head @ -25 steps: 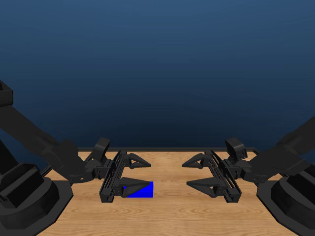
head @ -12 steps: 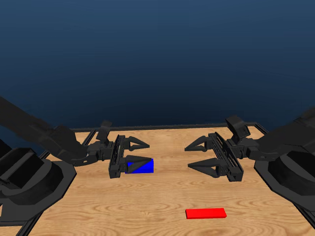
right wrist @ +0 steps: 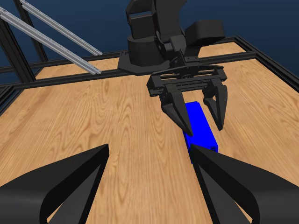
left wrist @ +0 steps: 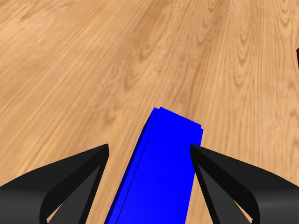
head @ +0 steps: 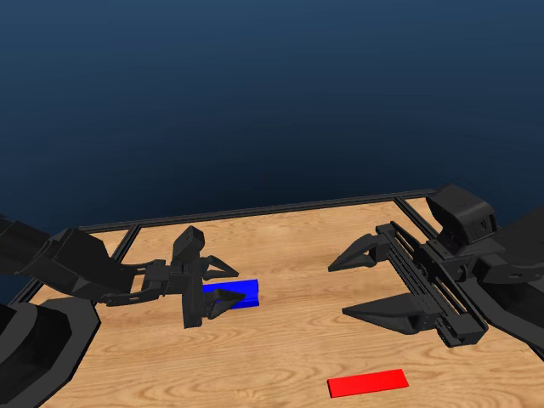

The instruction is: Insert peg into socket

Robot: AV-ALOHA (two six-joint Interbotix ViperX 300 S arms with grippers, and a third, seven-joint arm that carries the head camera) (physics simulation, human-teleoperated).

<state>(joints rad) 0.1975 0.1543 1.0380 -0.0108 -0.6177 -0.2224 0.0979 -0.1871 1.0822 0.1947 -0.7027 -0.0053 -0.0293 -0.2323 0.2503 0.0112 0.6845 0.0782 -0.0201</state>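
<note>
Your left gripper (head: 223, 283) straddles the socket (head: 242, 292), one jaw on each side, the block's long axis running along the gripper's reach. In the left wrist view the jaws are spread wider than the block, gaps showing both sides; nothing held. Closing looks like the next step. The peg (head: 368, 383) lies flat on the table (head: 297, 246), nearer your right gripper (head: 365, 285), which hangs wide open, empty, apart from it.
</note>
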